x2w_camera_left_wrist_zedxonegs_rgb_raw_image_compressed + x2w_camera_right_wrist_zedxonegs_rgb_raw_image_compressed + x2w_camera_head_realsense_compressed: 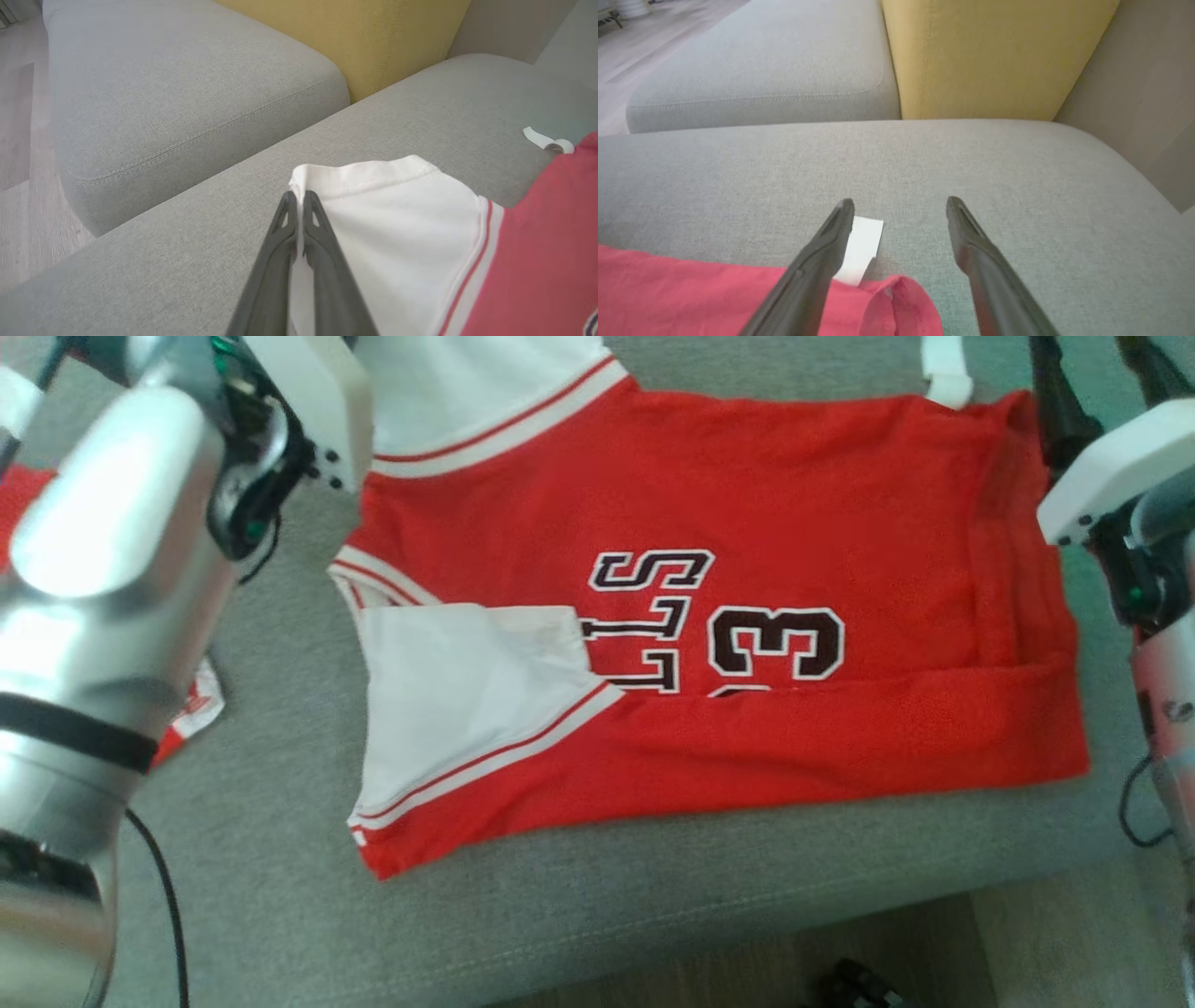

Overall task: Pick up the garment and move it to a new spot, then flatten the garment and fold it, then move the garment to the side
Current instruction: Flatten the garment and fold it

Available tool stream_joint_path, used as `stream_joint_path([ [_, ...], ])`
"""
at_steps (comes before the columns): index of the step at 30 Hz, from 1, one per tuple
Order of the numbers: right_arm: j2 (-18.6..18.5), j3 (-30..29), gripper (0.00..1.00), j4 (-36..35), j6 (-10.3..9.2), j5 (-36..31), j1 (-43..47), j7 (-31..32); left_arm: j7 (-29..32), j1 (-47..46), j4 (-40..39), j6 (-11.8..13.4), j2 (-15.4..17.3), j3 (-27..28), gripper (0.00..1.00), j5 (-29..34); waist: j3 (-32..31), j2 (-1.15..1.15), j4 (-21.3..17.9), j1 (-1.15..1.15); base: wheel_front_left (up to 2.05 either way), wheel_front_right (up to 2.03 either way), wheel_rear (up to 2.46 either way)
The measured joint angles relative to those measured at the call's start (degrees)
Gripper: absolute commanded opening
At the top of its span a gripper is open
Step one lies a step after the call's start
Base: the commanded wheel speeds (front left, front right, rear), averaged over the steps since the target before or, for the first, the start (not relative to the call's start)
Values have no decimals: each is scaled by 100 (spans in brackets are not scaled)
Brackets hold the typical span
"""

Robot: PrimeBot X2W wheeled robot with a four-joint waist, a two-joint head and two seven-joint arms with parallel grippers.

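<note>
1. Red garment (747,616) with white sleeves, spread across the grey sofa seat (280,896); near edge folded over the lettering, near sleeve tucked inward.
2. Fingers of left gripper (299,196) pinched together on the hem of the far-left white sleeve (397,210).
3. Fingers of right gripper (900,207) wide apart, holding nothing, poised at the garment's far-right corner over a white label (866,238).
4. Beyond the seat, yellow backrest (994,56).

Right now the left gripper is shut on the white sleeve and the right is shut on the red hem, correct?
No: the right gripper is open by the red hem, as the right wrist view shows. The left gripper is shut on the white sleeve.
</note>
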Motion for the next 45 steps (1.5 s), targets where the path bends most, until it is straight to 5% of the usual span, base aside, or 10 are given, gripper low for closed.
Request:
stream_joint_path([
  [25, -412, 809, 100, 1377, 0, 657, -375, 600, 263, 227, -1116, 358, 261, -115, 0, -60, 224, 0, 244, 0, 0, 0, 0],
  [26, -416, 845, 18, 1386, 0, 697, -406, 638, 263, 227, -1129, 360, 266, -115, 0, -60, 243, 0, 248, 0, 0, 0, 0],
  [27, -423, 889, 18, 1397, 0, 733, -458, 679, 263, 227, -1129, 391, 267, -116, 0, -60, 261, 0, 253, 0, 0, 0, 0],
  [28, -428, 914, 0, 1402, 0, 770, -513, 733, 263, 227, -1129, 399, 266, -116, 0, -60, 277, 0, 259, 0, 0, 0, 0],
  [45, -550, 939, 0, 1662, 0, 737, -1448, 82, -379, -213, -723, 687, 274, -121, 0, 312, 527, 0, 315, 0, 0, 0, 0],
])
